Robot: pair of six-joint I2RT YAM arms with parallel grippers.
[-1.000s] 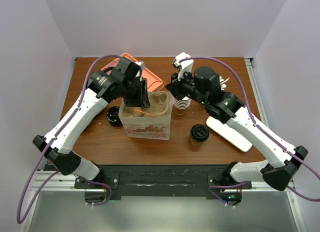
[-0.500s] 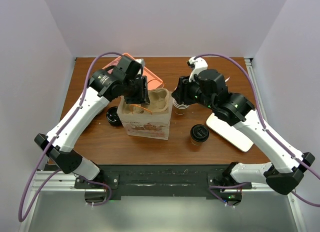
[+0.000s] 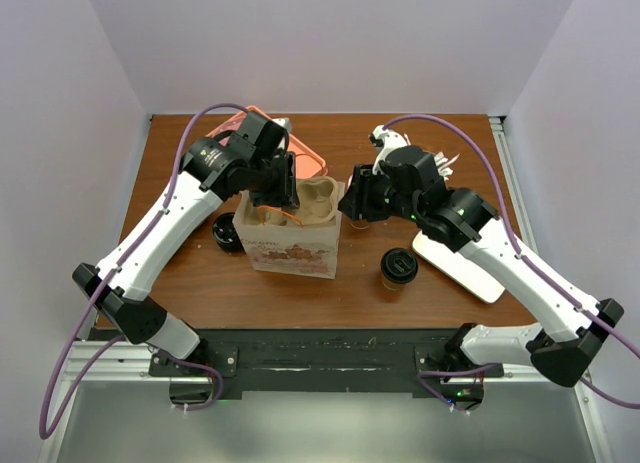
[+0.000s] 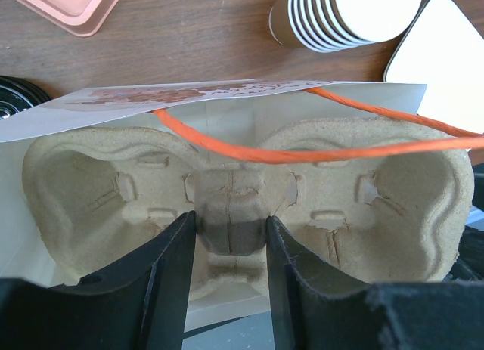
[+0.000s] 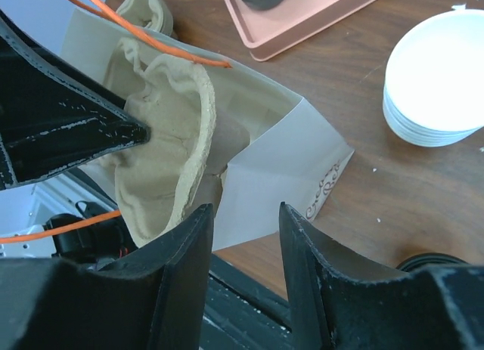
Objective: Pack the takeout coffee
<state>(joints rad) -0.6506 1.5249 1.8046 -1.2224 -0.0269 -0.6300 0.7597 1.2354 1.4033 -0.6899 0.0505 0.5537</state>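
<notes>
A kraft takeout coffee (image 3: 398, 266) with a black lid stands right of the white paper bag (image 3: 295, 251); another (image 3: 228, 231) stands at the bag's left. The left wrist view shows only that second cup's lid (image 4: 15, 97). A pulp cup carrier (image 3: 318, 201) sits in the bag's mouth, its wells empty. My left gripper (image 4: 229, 221) is shut on the carrier's middle ridge (image 4: 227, 206). My right gripper (image 5: 243, 210) hangs open by the bag's right wall (image 5: 280, 168), holding nothing. A black lid (image 5: 431, 261) shows at that view's lower right.
A pink tray (image 3: 305, 161) lies behind the bag. A stack of white paper cups (image 4: 348, 13) stands behind the bag's right corner. A white board (image 3: 455, 258) lies to the right. The bag's orange cord handle (image 4: 249, 150) crosses over the carrier.
My right gripper has opened and swung down and left toward the bag's right rim. The carrier still sits in the bag. The left gripper has hardly moved.
</notes>
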